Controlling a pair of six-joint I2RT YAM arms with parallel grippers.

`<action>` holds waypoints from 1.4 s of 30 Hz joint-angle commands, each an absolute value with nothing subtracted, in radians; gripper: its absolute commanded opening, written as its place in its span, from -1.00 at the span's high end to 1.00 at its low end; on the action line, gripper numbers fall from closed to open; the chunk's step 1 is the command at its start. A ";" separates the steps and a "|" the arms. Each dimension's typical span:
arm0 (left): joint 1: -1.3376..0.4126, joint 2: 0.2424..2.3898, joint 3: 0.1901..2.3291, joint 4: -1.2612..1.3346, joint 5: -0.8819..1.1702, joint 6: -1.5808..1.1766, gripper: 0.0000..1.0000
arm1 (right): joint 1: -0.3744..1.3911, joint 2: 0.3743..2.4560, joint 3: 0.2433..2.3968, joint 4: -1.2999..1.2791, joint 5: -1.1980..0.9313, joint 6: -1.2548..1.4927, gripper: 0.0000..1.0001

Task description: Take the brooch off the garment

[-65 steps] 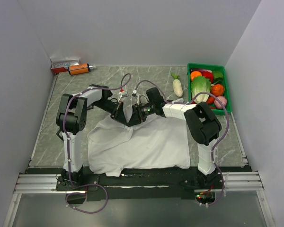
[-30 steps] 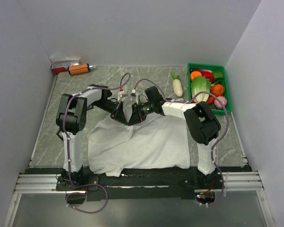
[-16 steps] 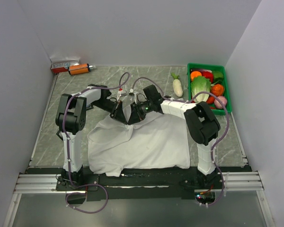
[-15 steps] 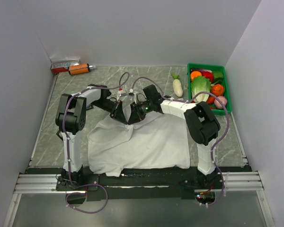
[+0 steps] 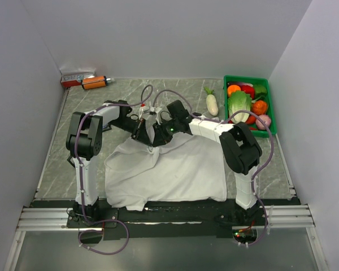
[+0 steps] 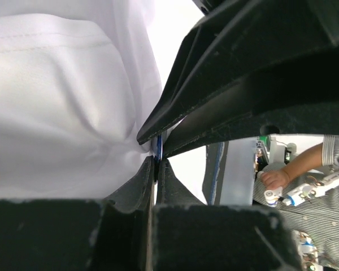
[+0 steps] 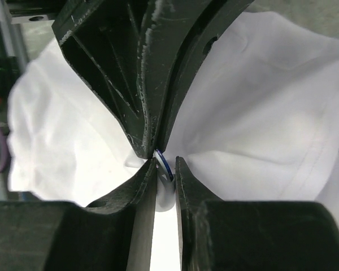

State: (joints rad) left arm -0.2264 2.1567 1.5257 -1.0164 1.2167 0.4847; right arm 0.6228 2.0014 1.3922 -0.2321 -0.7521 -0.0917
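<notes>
A white T-shirt (image 5: 175, 169) lies along the table's (image 5: 62, 152) near edge. Its far edge is bunched toward the middle, where two black grippers meet tip to tip. The left gripper (image 6: 156, 165) is pinched tight on the dark-blue brooch, seen edge-on. The right gripper (image 7: 164, 167), fingers narrowly apart, is around the brooch without gripping it. Print on the small box (image 5: 76, 76) in the far left corner is too small to read.

Black-jointed white arms (image 5: 85, 172); purple cables (image 5: 168, 91)
</notes>
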 commanded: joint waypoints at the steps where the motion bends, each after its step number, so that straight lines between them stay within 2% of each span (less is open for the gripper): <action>1: -0.245 2.109 1.523 -1.063 1.440 0.397 0.98 | 0.664 1.999 1.413 -0.209 -0.491 -0.204 0.57; 5: -0.245 2.100 1.499 -1.031 1.453 0.359 0.98 | 0.687 1.991 1.414 -0.201 -0.350 -0.251 0.43; 8: -0.245 2.102 1.491 -1.026 1.459 0.350 0.98 | 0.698 1.974 1.408 -0.186 -0.333 -0.285 0.39; 15: -0.244 2.118 1.543 -1.110 1.384 0.452 0.98 | 0.693 1.824 1.332 -0.224 -0.472 -0.389 0.08; 22: -0.239 2.123 1.566 -1.129 1.333 0.499 0.98 | 0.661 1.733 1.266 -0.311 -0.480 -0.479 -0.08; 32: -0.239 2.102 1.562 -1.121 1.281 0.503 0.98 | 0.641 1.798 1.328 -0.327 -0.604 -0.411 -0.14; 39: -0.239 2.077 1.534 -1.060 1.240 0.453 0.98 | 0.641 1.825 1.342 -0.365 -0.837 -0.419 -0.23; 42: -0.239 2.077 1.545 -1.060 1.239 0.449 0.98 | 0.647 1.850 1.353 -0.403 -0.880 -0.437 -0.46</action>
State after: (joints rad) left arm -0.2371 2.1410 1.5352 -1.0794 1.2327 0.4576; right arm 0.6407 1.8229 1.3052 -0.3538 -0.7555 -0.4141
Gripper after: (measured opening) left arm 0.028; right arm 0.678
